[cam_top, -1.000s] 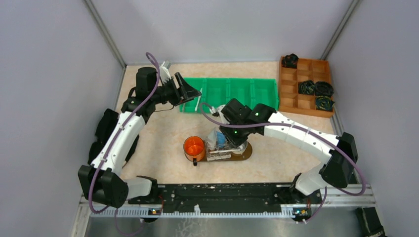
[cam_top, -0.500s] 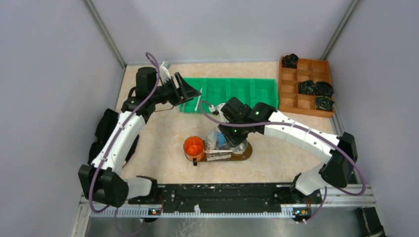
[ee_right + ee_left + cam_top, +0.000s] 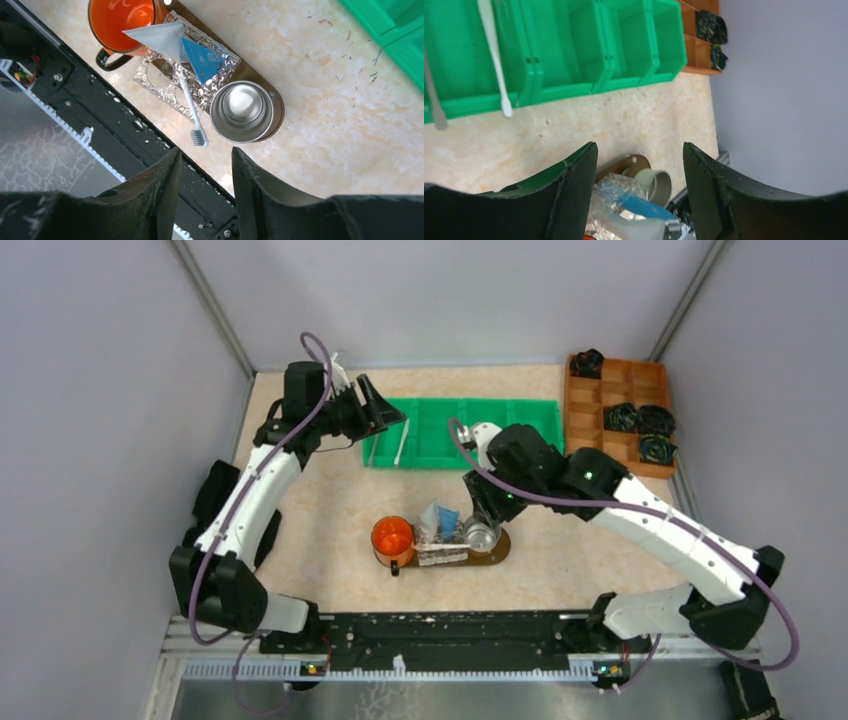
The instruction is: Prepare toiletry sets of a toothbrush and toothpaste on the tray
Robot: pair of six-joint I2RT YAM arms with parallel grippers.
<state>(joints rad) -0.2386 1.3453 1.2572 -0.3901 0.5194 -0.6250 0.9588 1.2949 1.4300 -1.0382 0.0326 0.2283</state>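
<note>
Toothbrush (image 3: 192, 112) and blue tube (image 3: 205, 57) on tray (image 3: 498, 543), beneath right pincer (image 3: 202, 155).
Both spread wide, gripping nothing; green bin (image 3: 574, 50) ahead of left pincer (image 3: 639, 150).

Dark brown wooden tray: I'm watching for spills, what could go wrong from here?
The grey-bristled white toothbrush overhangs the crinkled silver foil sheet toward the black rail; a nudge could drop it. The steel cup and foil crowd the dark brown wooden tray, leaving little bare wood for another set.
</note>
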